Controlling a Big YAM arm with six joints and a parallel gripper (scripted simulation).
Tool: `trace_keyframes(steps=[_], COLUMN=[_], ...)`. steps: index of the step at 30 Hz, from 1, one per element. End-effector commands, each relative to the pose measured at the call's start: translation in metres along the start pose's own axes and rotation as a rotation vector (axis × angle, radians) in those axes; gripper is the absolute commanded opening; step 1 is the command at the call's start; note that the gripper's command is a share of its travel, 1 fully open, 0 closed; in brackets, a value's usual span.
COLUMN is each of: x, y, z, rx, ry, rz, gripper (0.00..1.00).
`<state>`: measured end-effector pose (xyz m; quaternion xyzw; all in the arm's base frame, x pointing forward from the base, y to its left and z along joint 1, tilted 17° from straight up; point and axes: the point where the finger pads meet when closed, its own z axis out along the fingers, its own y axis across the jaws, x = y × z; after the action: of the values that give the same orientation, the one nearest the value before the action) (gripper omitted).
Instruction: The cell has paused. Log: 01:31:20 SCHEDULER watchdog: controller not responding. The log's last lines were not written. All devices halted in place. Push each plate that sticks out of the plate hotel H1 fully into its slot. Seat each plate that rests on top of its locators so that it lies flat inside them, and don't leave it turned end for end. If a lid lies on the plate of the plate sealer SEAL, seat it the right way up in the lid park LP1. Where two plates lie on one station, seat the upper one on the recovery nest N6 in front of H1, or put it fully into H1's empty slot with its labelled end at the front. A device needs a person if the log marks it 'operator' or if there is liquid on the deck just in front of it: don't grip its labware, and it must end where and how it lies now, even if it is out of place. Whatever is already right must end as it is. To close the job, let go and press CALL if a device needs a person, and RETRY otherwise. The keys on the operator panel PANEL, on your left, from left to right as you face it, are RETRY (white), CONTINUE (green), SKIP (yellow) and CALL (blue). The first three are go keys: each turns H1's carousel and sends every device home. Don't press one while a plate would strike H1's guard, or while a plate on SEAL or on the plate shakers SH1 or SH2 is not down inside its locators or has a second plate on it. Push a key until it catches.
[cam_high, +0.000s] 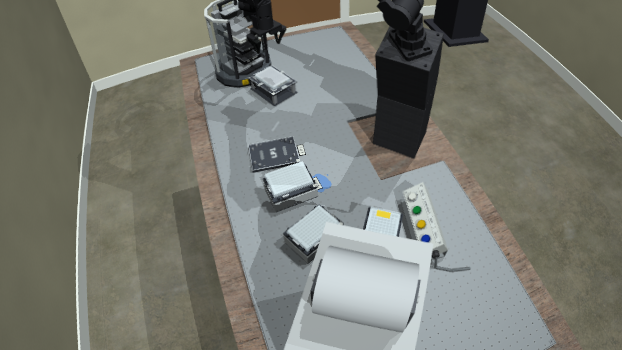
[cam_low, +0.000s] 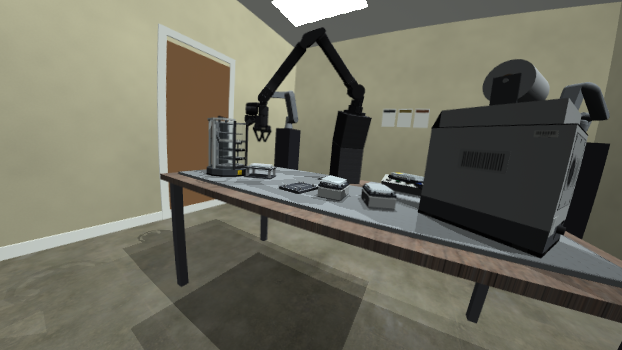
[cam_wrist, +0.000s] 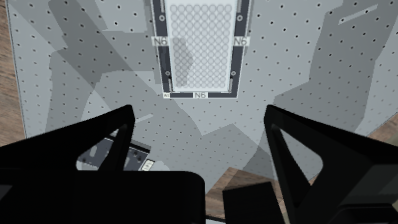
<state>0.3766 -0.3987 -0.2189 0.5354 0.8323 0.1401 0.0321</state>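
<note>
My gripper (cam_high: 272, 34) is open and empty, high above the deck beside the plate hotel H1 (cam_high: 234, 44); it also shows in the exterior view (cam_low: 261, 134) and in the wrist view (cam_wrist: 197, 130). A white well plate (cam_wrist: 202, 42) (cam_high: 272, 84) lies flat inside the recovery nest N6, below and ahead of my fingers. A shaker plate (cam_high: 288, 181) sits tilted on its station, with a blue puddle (cam_high: 322, 182) on the deck beside it. A second shaker plate (cam_high: 311, 229) lies further along. A plate with a yellow label (cam_high: 383, 220) sits at the sealer (cam_high: 365, 285). The lid park (cam_high: 273, 153) is dark and bare.
The operator panel (cam_high: 423, 216) with white, green, yellow and blue keys stands right of the sealer. The arm's black pedestal (cam_high: 406, 90) stands at the table's right side. H1's clear guard wraps the carousel at the far corner.
</note>
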Motion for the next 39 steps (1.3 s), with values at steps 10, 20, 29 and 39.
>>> trace_keyframes(steps=[10, 20, 29, 39], x=[0.002, -0.006, -0.005, 0.005], y=[-0.008, -0.006, -0.006, -0.011], z=[-0.03, -0.072, -0.091, -0.085], rx=[0.002, -0.004, -0.003, 0.005], ry=[0.007, -0.022, -0.022, 0.022], rz=[0.001, 0.0, 0.0, 0.006], gripper=[1.0, 1.0, 1.0, 1.0])
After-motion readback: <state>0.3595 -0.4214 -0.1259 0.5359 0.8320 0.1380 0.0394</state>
